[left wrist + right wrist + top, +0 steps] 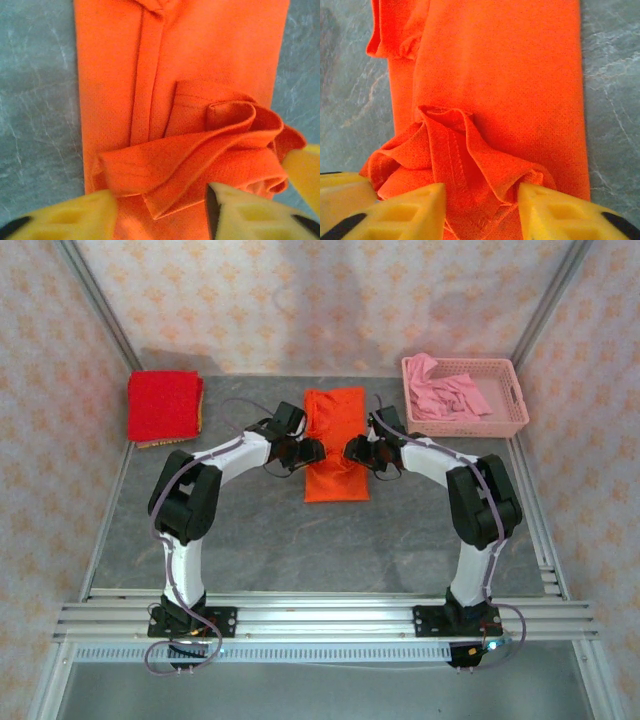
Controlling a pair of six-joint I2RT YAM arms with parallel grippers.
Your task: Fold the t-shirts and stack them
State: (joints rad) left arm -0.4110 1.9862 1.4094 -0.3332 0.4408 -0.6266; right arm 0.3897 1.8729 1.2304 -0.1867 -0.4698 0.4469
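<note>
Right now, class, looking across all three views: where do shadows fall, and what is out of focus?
Top external: a soft shadow falls on the back wall, and a thin one runs along the red t-shirt. Left wrist: the yellow fingers are blurred and the orange t-shirt is sharp. Right wrist: the fingers are likewise soft.

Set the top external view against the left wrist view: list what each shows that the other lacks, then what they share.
Top external, not left wrist: the folded red t-shirt far left, the pink basket holding pink cloth. Left wrist, not top external: bunched folds of cloth between its yellow fingers. Both: the orange t-shirt on the grey table.
</note>
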